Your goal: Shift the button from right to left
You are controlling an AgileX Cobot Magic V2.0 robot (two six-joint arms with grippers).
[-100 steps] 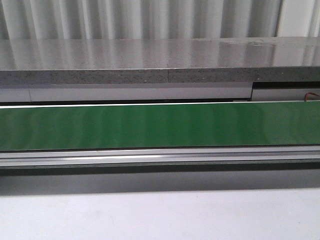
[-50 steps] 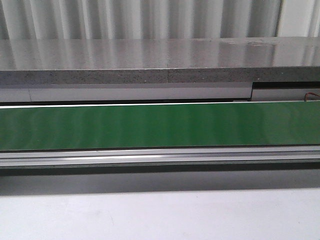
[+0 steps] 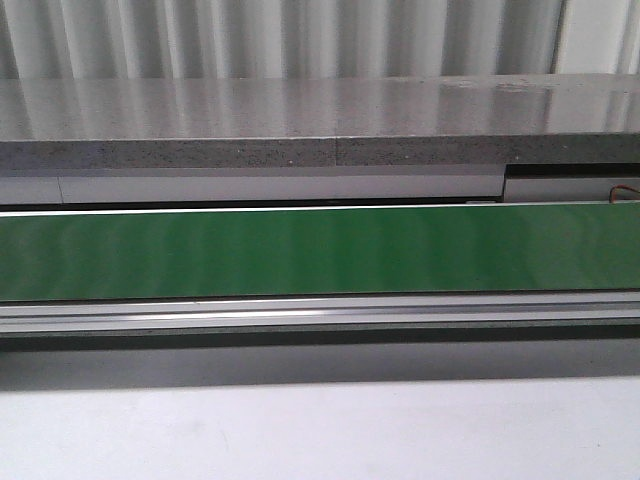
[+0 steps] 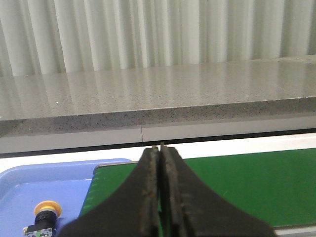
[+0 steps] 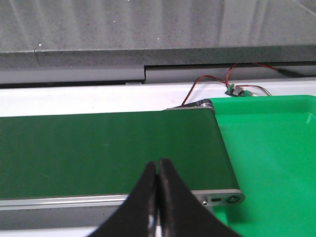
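green belt (image 3: 320, 252) bare; button (image 4: 43, 218) lies in blue tray (image 4: 29, 185), lower left of left wrist view. light, rigid; grip its black collar. left gripper (image 4: 160, 148) and right gripper (image 5: 158, 163) both closed, empty.

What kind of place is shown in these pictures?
Probably a factory-style sorting or test station. A green conveyor belt runs across, with a blue tray holding a push-button switch at one end, a green bin at the other, and loose wiring nearby.
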